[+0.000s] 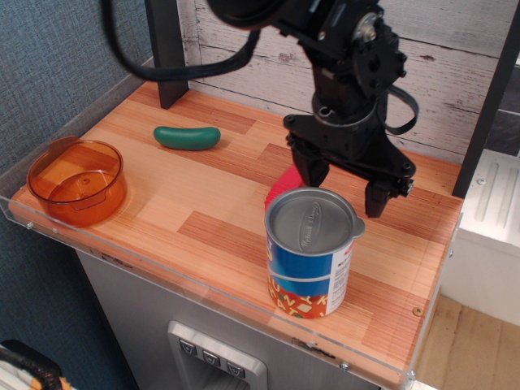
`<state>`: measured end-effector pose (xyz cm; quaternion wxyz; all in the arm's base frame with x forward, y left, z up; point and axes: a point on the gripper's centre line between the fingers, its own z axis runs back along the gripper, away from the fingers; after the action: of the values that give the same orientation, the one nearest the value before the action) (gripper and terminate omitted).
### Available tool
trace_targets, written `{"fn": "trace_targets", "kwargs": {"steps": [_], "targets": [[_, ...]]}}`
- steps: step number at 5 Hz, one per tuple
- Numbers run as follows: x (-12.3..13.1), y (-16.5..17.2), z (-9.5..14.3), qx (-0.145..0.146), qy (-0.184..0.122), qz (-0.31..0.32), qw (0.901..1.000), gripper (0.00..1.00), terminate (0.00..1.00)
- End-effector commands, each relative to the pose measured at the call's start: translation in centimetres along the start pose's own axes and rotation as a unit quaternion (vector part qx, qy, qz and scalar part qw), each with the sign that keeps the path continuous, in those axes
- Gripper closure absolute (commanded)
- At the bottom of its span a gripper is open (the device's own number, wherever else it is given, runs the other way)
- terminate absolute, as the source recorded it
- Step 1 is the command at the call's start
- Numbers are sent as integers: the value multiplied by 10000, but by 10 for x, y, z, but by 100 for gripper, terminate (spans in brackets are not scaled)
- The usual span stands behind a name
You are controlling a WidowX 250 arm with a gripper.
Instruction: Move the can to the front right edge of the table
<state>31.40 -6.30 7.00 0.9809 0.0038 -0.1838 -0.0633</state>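
The can [309,253] stands upright on the table [187,203] near its front edge, right of the middle. It has a grey lid, a blue label with a white stripe and a red patterned base band. My gripper [344,185] hangs just behind and above the can's lid. It is open, with one finger [313,171] to the left and the other fingertip [375,200] to the right. It holds nothing and stands apart from the can.
A red object [283,185] lies behind the can, partly hidden. A green cucumber-shaped toy [187,136] lies at the back left. An orange translucent bowl [75,180] sits at the front left corner. A clear acrylic rim [244,313] lines the front edge.
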Motion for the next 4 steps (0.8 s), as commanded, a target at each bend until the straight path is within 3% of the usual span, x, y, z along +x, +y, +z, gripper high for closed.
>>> {"fn": "trace_targets", "kwargs": {"steps": [1,4], "targets": [[27,6,13,100,-215,-111,9997,0,0],[55,-8,18,-210,-1,-91,9997,0,0]]}}
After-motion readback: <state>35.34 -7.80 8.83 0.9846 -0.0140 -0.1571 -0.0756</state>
